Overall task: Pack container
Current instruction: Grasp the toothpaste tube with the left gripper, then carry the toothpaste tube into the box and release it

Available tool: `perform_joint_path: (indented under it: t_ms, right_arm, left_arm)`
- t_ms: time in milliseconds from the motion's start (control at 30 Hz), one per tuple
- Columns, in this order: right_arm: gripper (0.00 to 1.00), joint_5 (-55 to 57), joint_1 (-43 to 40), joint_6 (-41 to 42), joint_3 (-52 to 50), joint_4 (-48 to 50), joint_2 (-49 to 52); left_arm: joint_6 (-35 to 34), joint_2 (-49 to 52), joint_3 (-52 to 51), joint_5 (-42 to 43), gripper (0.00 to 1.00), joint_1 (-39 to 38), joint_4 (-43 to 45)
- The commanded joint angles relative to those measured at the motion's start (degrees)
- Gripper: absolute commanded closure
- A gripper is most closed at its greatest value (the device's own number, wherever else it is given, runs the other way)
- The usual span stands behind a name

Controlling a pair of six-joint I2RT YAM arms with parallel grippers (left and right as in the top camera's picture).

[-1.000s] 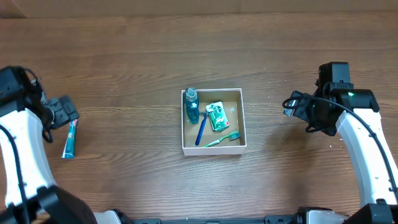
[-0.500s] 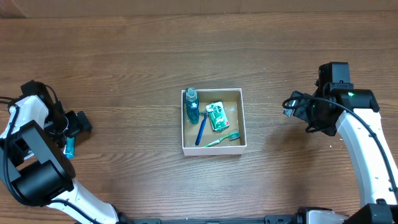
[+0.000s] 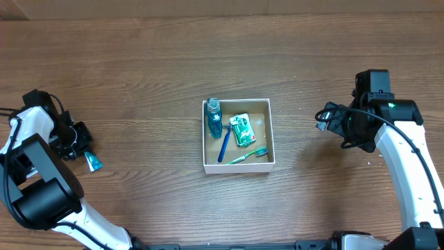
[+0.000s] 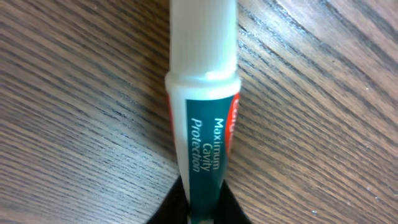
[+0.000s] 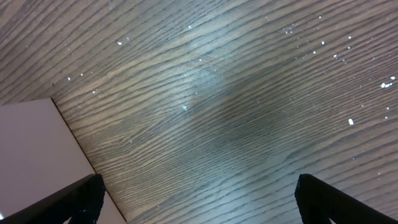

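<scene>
At the worktop's left edge the left gripper (image 3: 81,148) clamps the toothpaste (image 4: 203,118), while the right gripper (image 5: 199,198) hangs with its fingers apart.

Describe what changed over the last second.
The left gripper swung down onto the teal-and-white toothpaste tube and closed on it, skewing it on the wooden table. The right gripper, the white-walled cardboard box and its contents stayed put.

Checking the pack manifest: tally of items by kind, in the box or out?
teal bottle: 1, in the container
green toothbrush: 1, in it
blue-handled brush or razor (cannot tell): 1, in it
green packet: 1, in it
toothpaste tube: 1, outside, held by the left gripper
Total: 5
</scene>
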Motion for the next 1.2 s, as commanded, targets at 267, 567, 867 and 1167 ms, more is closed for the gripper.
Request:
perform_joint_path:
  t_ms: [267, 567, 867, 1167]
  right_arm:
    - [0.0, -0.31, -0.24, -0.15, -0.17, 0.28, -0.24]
    - [0.0, -0.31, -0.24, -0.13, -0.17, 0.76, -0.24]
    - [0.0, -0.31, -0.24, -0.13, -0.17, 0.79, -0.24]
    - [0.0, -0.31, -0.24, -0.13, -0.17, 0.72, -0.24]
  left_arm:
    - [0.28, -1.6, 6.25, 12.66, 0.96, -1.44, -7.45]
    - [10.08, -26.36, 10.95, 11.56, 0.96, -31.23, -10.01]
    - [12.04, -26.12, 10.88, -1.16, 0.96, -68.48, -5.46]
    - [11.39, -5.57, 10.88, -0.9, 0.95, -70.58, -4.02]
